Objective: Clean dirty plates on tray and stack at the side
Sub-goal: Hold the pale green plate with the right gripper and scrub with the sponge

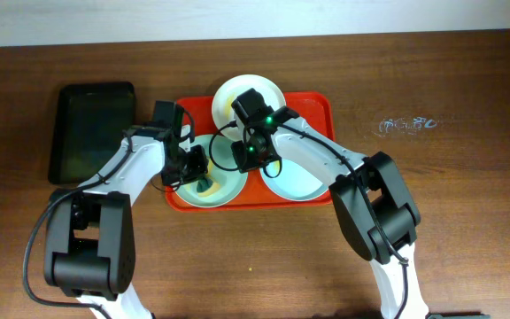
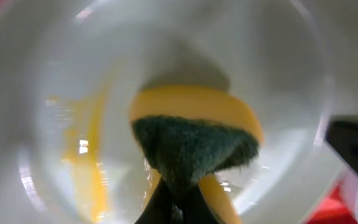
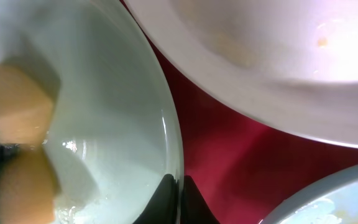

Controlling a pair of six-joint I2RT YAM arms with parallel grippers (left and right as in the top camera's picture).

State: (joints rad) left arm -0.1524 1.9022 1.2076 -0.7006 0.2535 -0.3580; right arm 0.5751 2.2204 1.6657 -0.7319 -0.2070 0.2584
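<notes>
The worktop (image 1: pixel 467 71) holds the tray (image 1: pixel 321 102), and all three plates sit on it: the cream plate (image 1: pixel 273 89) at the back, overhanging the rim, and the right plate (image 1: pixel 299 184) and left plate (image 1: pixel 224 190) side by side at the front. A black tray (image 1: pixel 91 128) lies off to the left. You are scrubbing the left plate, and nothing is stacked yet

The sponge (image 2: pixel 197 143) rests near the middle of that plate. Your left fingers (image 2: pixel 165 208) are clamped on its lower edge, green pad towards the wrist camera. Your right fingers (image 3: pixel 166 202) look pinched together on the plate's rim, on the side next to the right plate, to steady it

The yellow smear (image 2: pixel 95 155) lies beside the sponge, not under it. To do this well:
- Sweep the sponge across to the smear and work it in short strokes
- Press only enough for the sponge to flatten; harder, I judge, and the plate may tip against your right fingers or skid on the tray
- Stroke away from the pinched rim so the two sets of fingers do not meet
- Check through the left wrist view that no yellow streak is left before you let go of the rim
</notes>
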